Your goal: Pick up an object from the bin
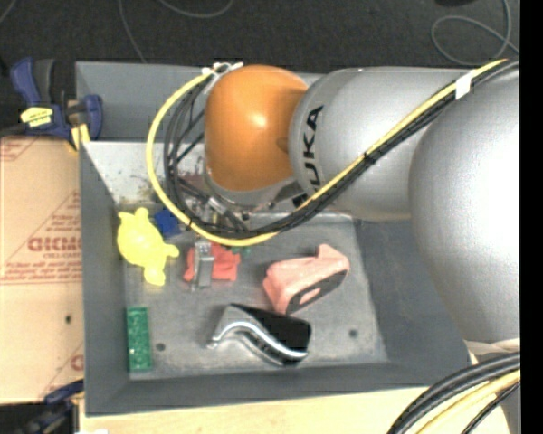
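My gripper [202, 271] comes down from under the orange wrist cover onto a small red block [222, 263] in the left middle of the bin. Its grey tip lies over the block's left part, and I cannot tell whether it grips the block. A yellow rubber toy [145, 246] lies just left of the block. A small blue thing [166, 222] peeks out beside the toy, partly hidden by the arm's cables. To the right of the block lies a pink shoe-like thing [305, 277].
A black and silver curved piece [262, 334] lies near the front of the bin. A green flat strip [138, 338] rests along the front left wall. The arm and its cover hide the back of the bin.
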Robot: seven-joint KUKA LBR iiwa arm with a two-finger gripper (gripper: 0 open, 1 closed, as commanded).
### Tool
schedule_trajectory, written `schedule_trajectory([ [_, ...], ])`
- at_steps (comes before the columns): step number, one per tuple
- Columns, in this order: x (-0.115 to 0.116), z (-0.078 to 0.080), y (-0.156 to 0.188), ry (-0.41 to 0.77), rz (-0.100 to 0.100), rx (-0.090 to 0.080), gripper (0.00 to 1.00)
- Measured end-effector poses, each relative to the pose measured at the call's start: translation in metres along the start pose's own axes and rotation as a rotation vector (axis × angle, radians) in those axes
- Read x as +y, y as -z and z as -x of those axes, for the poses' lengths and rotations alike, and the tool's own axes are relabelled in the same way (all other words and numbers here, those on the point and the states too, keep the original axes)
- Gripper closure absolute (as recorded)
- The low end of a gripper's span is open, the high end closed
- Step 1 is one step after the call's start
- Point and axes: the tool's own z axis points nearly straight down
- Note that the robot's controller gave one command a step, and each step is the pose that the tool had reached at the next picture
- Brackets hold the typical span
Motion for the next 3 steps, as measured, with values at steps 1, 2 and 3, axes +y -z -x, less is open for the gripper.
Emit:
schedule_trajectory([
  [1, -0.001, 0.002, 0.005, -0.004, 0.002, -0.008, 0.0],
  [2, -0.032, 0.025, -0.049, 0.089, 0.001, -0.01, 0.0],
  [3, -0.078, 0.047, -0.113, 0.173, -0.001, -0.01, 0.0],
])
